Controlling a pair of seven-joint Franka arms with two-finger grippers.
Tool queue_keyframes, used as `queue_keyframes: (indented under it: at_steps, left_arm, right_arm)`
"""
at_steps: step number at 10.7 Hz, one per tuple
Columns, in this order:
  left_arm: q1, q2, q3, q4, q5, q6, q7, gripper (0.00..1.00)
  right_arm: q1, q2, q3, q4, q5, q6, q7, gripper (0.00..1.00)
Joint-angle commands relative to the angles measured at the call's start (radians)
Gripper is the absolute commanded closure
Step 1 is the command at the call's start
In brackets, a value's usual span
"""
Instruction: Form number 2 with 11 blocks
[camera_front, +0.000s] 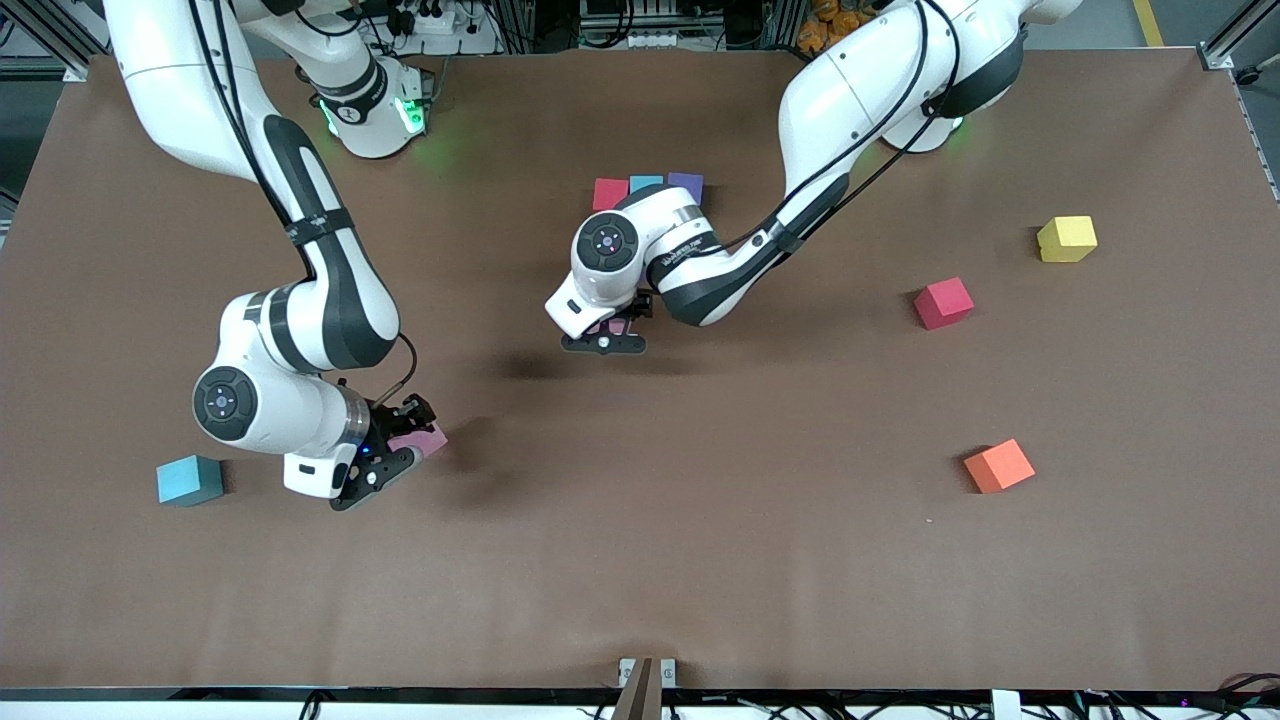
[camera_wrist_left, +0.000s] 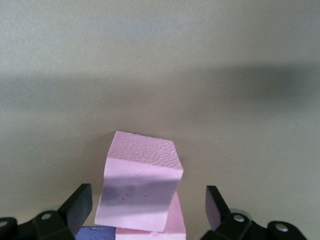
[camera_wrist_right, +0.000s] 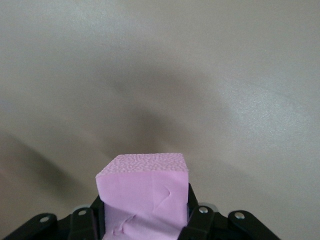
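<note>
My left gripper (camera_front: 603, 338) is open over the middle of the table. A pale pink block (camera_wrist_left: 142, 182) stands between its fingers (camera_wrist_left: 79, 204), touching neither, beside another pink block (camera_wrist_left: 176, 226) and a purple one (camera_wrist_left: 94, 233). In the front view only a sliver of the pale pink block (camera_front: 612, 325) shows under the hand. A deep pink (camera_front: 610, 193), a light blue (camera_front: 646, 183) and a purple block (camera_front: 686, 185) form a row of the number 2; the left arm hides the rest. My right gripper (camera_front: 400, 455) (camera_wrist_right: 145, 212) is shut on a pink block (camera_front: 422, 438) (camera_wrist_right: 145, 192).
Loose blocks lie about: a teal one (camera_front: 189, 480) beside the right gripper, and a yellow (camera_front: 1066, 239), a deep red (camera_front: 943, 303) and an orange one (camera_front: 999, 466) toward the left arm's end. The brown table (camera_front: 700, 560) is bare nearer the camera.
</note>
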Motion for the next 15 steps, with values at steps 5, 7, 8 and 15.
queue_keyframes:
  at_steps: [5,7,8,15]
  left_arm:
    - [0.133,-0.238,-0.002,-0.014,-0.029,-0.186,-0.001,0.0]
    - [0.218,-0.318,-0.004,-0.02,-0.029,-0.275,0.007,0.0]
    - [0.267,-0.353,-0.009,-0.02,-0.029,-0.328,0.013,0.0]
    - [0.673,-0.442,-0.021,-0.143,-0.032,-0.485,0.257,0.0]
  right_arm:
    - [0.043,-0.04,0.004,-0.027,0.007,-0.024,0.006,0.83]
    - [0.096,-0.04,0.004,-0.025,0.007,-0.021,0.06,0.83]
    - [0.124,-0.04,0.004,-0.022,0.007,-0.016,0.065,0.83]
    - [0.366,-0.02,0.01,-0.016,0.007,0.105,-0.162,0.81]
